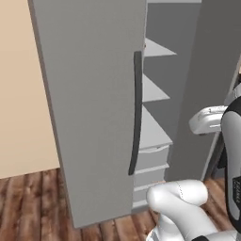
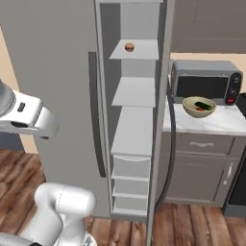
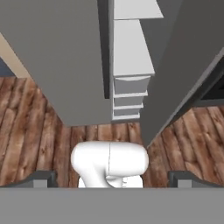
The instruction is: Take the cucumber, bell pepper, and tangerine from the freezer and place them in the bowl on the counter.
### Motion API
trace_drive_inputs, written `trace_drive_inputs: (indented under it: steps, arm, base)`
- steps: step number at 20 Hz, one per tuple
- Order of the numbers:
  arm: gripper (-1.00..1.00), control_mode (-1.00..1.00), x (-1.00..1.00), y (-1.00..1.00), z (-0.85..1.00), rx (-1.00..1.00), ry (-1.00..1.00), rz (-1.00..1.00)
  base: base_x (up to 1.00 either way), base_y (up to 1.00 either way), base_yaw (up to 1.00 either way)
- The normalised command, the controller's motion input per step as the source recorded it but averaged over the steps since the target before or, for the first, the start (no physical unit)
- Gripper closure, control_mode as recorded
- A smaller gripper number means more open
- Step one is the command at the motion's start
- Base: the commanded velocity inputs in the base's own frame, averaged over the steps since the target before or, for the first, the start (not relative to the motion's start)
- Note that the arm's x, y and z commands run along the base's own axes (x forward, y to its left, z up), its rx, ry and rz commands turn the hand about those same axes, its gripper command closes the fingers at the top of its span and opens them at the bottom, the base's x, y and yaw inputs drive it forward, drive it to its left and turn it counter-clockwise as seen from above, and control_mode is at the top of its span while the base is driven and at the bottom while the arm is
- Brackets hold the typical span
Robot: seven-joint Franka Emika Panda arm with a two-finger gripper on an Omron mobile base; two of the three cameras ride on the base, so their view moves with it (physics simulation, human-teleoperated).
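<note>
We see the freezer point(image 2: 57, 72) standing with its door swung wide, the long dark handle point(image 1: 136, 113) curving down the grey door panel and the pale shelves point(image 2: 134, 91) stepped inside. On the upper shelf, in the right base view, sits the tangerine point(image 2: 129, 46), a small orange-tan ball alone near the back. To the right of the cabinet, the counter point(image 2: 226, 122) carries the bowl point(image 2: 199, 106), which stands just in front of the grey microwave point(image 2: 206, 81); inside the bowl we make out something dark green and a spot of red, probably the cucumber point(image 2: 205, 104) and the bell pepper point(image 2: 199, 109), though they are too small for us to be sure. The gripper point(image 3: 112, 179) hangs over the wooden floor point(image 3: 26, 131) in front of the cabinet's lower drawers point(image 3: 127, 94), its two dark fingertips point(image 3: 41, 178) set far apart at either side of the hand view, jaws spread wide with nothing between them. We see grey drawers point(image 2: 197, 168) below the marble top
</note>
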Motion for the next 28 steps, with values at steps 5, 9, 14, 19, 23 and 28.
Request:
trace_drive_inputs:
  steps: [5, 9, 14, 19, 23, 28]
  arm:
    - [-1.0, 1.0, 0.0, 0.0, 0.0, 0.0, 0.0, 0.0]
    - [-1.0, 1.0, 0.0, 0.0, 0.0, 0.0, 0.0, 0.0]
    - [-1.0, 1.0, 0.0, 0.0, 0.0, 0.0, 0.0, 0.0]
    - [-1.0, 1.0, 0.0, 0.0, 0.0, 0.0, 0.0, 0.0]
    - [-1.0, 1.0, 0.0, 0.0, 0.0, 0.0, 0.0, 0.0]
    - [-1.0, 1.0, 0.0, 0.0, 0.0, 0.0, 0.0, 0.0]
  base:
    - [0.55, 0.42, 0.0]
    - [0.54, 0.27, 0.0]
    - [0.53, 0.06, 0.0]
    - [0.45, -0.06, 0.0]
    - [0.26, -0.36, 0.0]
    - [0.17, -0.44, 0.0]
